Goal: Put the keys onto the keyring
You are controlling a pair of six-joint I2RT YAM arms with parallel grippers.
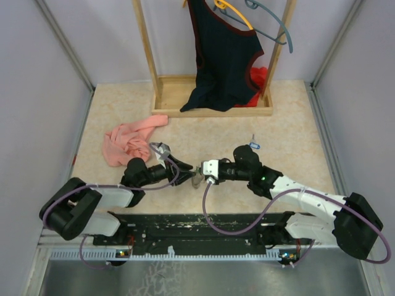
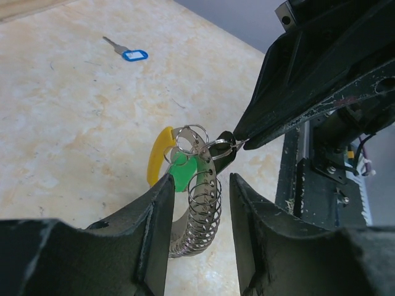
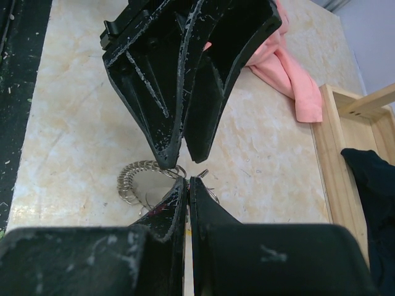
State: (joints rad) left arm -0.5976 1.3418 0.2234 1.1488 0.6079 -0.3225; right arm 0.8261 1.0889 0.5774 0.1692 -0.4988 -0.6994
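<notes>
One green key (image 2: pixel 182 172) shows from left wrist only.

Keyring (image 2: pixel 199 209): coils of thin bright metal wire, glossy, catching light. Yellow piece (image 2: pixel 158 155) on it: smooth plastic, slight sheen. Green key (image 2: pixel 182 174): plastic head, looks matt. Blue key (image 2: pixel 129 54): glossy plastic head, dull grey metal shank. Left tool (image 2: pixel 200 182) and right tool (image 3: pixel 187 183): hard black plastic, matt, inner faces scuffed with whitish scratches and specks. Surface (image 2: pixel 68 123): beige, marble-patterned, smooth, low sheen. Cloth (image 1: pixel 126 142): pink, soft, creased. Frame (image 1: pixel 165 92): pale bare wood.
</notes>
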